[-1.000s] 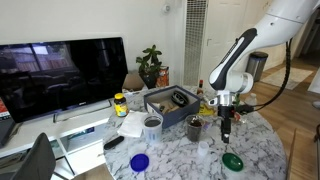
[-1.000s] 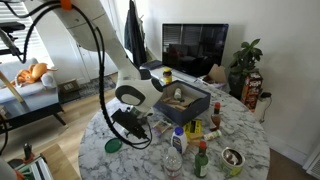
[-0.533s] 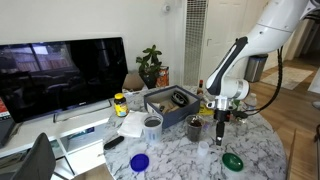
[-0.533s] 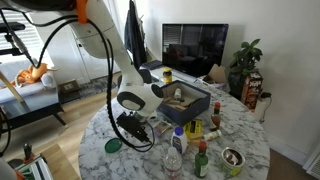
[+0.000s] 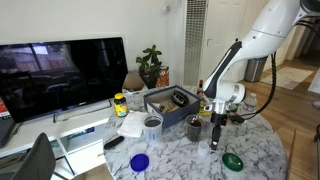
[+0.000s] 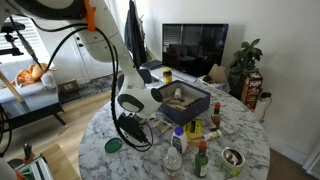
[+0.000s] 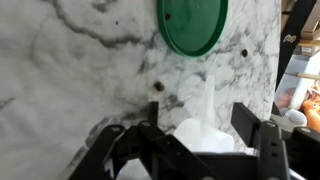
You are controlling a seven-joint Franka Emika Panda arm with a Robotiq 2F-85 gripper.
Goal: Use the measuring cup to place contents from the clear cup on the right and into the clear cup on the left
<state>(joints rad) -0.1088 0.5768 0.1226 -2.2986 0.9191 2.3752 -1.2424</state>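
Observation:
In the wrist view a translucent white measuring cup (image 7: pixel 203 132) lies on the marble table (image 7: pixel 70 70), its handle pointing toward a green lid (image 7: pixel 192 22). My gripper (image 7: pixel 200 140) is open, with one finger on each side of the cup. I cannot tell if they touch it. In both exterior views the gripper (image 5: pixel 215 138) (image 6: pixel 134 130) is low over the table. Two clear cups (image 5: pixel 151 125) (image 5: pixel 194 127) with dark contents stand by the dark blue box (image 5: pixel 170 103).
A green lid (image 5: pixel 232 160) (image 6: pixel 113 145) and a blue lid (image 5: pixel 139 161) lie on the table. Small brown bits (image 7: pixel 156 86) lie near the cup. Bottles (image 6: pixel 178 142) and a bowl (image 6: pixel 232 158) crowd one side. A TV (image 5: pixel 62 75) stands behind.
The arm has lowered and shifted slightly sideways, bringing the gripper down toward the table near the green lid.

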